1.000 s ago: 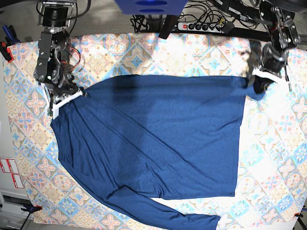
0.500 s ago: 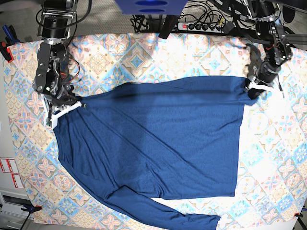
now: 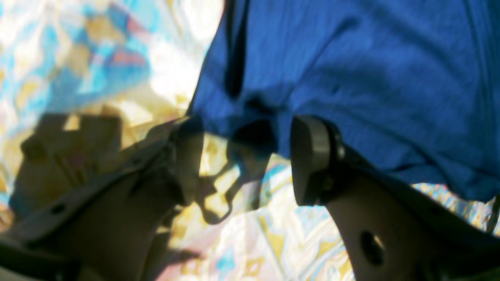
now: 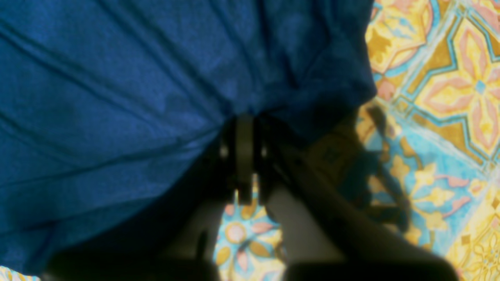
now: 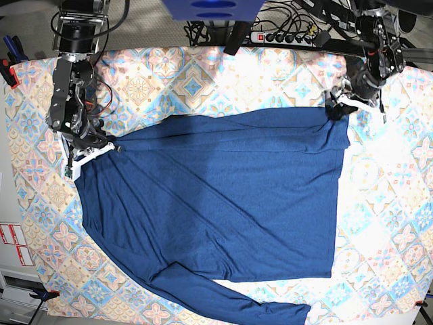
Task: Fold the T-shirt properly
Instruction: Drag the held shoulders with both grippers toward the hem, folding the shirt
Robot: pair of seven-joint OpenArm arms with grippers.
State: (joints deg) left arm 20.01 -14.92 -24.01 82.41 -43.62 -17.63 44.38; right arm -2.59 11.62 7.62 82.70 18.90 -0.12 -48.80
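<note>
One garment covers most of the tablecloth [image 5: 203, 74]: the T-shirt [image 5: 216, 196], dark navy, lying mostly flat with a sleeve trailing off toward the near edge. Its far edge runs between the two arms. The right gripper [image 4: 244, 156] pinches a bunched corner of the cloth, jaws closed tight on it, creases fanning away from the pinch. The left gripper [image 3: 246, 160] stands with its jaws wide apart, the shirt's other corner just beyond the pads and nothing held between them. To my eye this is a release; the right one would do well to let go without dragging, so the edge lies straight.
</note>
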